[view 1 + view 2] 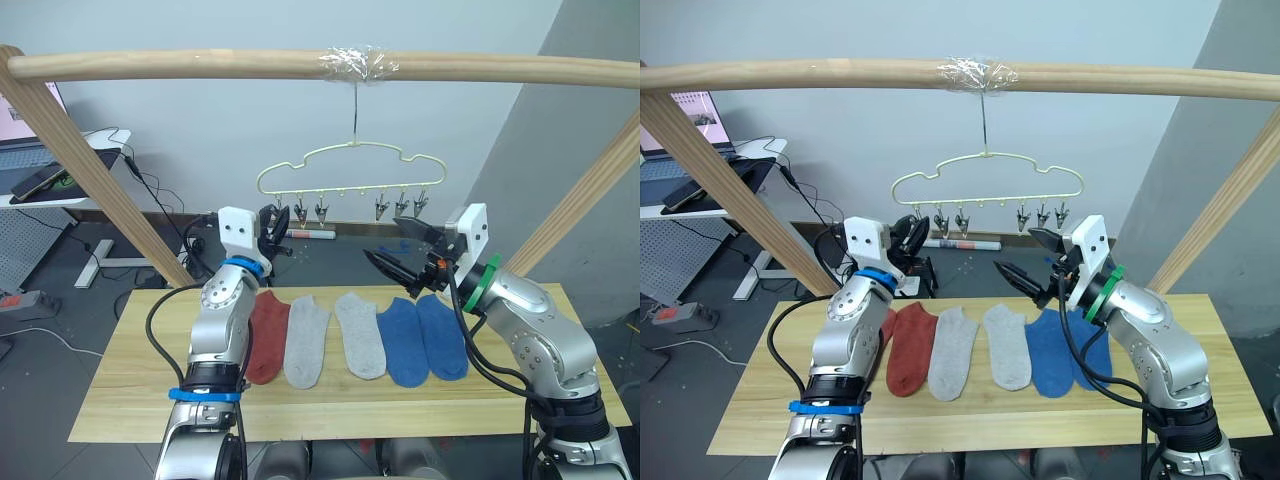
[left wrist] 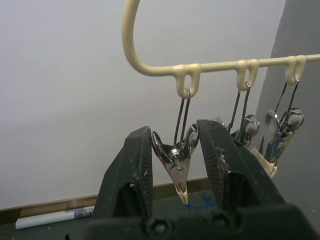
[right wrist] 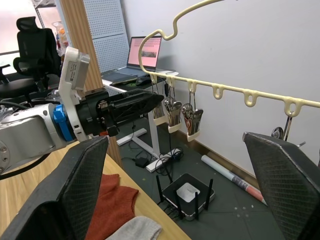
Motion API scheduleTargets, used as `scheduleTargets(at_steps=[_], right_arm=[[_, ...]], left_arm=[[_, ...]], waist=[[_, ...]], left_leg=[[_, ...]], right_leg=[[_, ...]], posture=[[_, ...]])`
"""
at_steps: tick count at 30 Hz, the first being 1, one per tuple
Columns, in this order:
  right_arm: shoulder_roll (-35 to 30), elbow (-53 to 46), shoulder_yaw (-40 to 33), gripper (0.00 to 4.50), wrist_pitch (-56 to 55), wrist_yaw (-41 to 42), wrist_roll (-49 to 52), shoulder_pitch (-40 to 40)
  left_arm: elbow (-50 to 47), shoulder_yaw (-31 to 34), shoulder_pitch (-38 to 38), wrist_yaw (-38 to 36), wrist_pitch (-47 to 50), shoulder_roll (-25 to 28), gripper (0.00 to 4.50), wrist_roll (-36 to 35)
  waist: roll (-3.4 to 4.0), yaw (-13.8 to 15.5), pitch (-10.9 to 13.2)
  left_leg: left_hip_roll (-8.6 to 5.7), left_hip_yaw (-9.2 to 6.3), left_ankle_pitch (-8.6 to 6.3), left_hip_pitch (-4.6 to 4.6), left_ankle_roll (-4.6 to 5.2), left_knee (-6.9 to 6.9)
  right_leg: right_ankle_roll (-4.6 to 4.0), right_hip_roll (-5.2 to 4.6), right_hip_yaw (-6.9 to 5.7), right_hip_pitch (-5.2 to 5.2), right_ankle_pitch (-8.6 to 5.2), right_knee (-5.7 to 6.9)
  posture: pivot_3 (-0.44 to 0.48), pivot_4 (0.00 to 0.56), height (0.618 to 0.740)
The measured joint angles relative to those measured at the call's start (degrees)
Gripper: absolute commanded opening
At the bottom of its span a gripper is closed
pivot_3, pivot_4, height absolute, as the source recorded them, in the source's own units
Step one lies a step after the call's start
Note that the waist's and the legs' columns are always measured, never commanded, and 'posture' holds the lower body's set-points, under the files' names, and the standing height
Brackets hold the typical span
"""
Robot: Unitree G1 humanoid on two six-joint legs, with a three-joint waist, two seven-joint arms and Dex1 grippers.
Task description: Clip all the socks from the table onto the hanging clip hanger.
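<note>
Six socks (image 1: 360, 338) lie in a row on the table (image 1: 130, 370), unclipped. Above them hangs the hanger (image 1: 350, 172); the left tool (image 2: 175, 165) straddles its end clip (image 2: 176, 162), likely to squeeze it. The right tool (image 1: 400, 250) waits wide apart, empty.

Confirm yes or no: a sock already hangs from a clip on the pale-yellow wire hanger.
No: the small grey metal clips on the pale-yellow wire clip hanger hang bare, and the socks lie on the light wood table.
</note>
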Motion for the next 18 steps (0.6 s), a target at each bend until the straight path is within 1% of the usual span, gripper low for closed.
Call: scheduleTargets(at_steps=[7,12,15,18], right_arm=[[0.00,0.00,0.00,4.50,0.02,-0.83,0.14,-0.03],[0.00,0.00,-0.02,4.50,0.16,-1.19,0.22,-0.03],[0.00,0.00,-0.02,4.50,0.23,-1.26,0.24,-0.03],[0.00,0.00,-0.02,4.50,0.37,-1.32,0.24,-0.03]], left_arm=[[0.22,0.03,-0.53,-0.13,-0.78,0.01,1.58,0.08],[0.99,0.04,-0.54,-0.43,-1.09,-0.01,0.55,-0.01],[1.04,0.04,-0.64,-0.78,-1.76,-0.02,0.04,-0.04],[1.21,0.13,-0.95,-1.02,-1.94,-0.01,0.01,-0.07]], waist=[[0.00,-0.01,0.00],[0.00,-0.03,0.00],[0.00,-0.05,0.00],[0.00,-0.04,0.00]], left_leg=[[0.00,0.00,0.00,0.00,0.00,0.00],[0.00,0.00,0.00,0.00,0.00,0.00],[0.00,0.00,0.00,0.00,0.00,0.00],[0.00,0.00,0.00,0.00,0.00,0.00]], right_leg=[[0.00,0.00,0.01,0.00,0.00,0.00],[0.00,0.00,0.00,0.00,0.00,0.00],[0.00,0.00,0.00,0.00,0.00,0.00],[0.00,0.00,0.00,0.00,0.00,0.01]], posture=[[-0.072,0.149,0.740],[-0.072,0.149,0.740],[-0.072,0.149,0.740],[-0.067,0.149,0.740]])
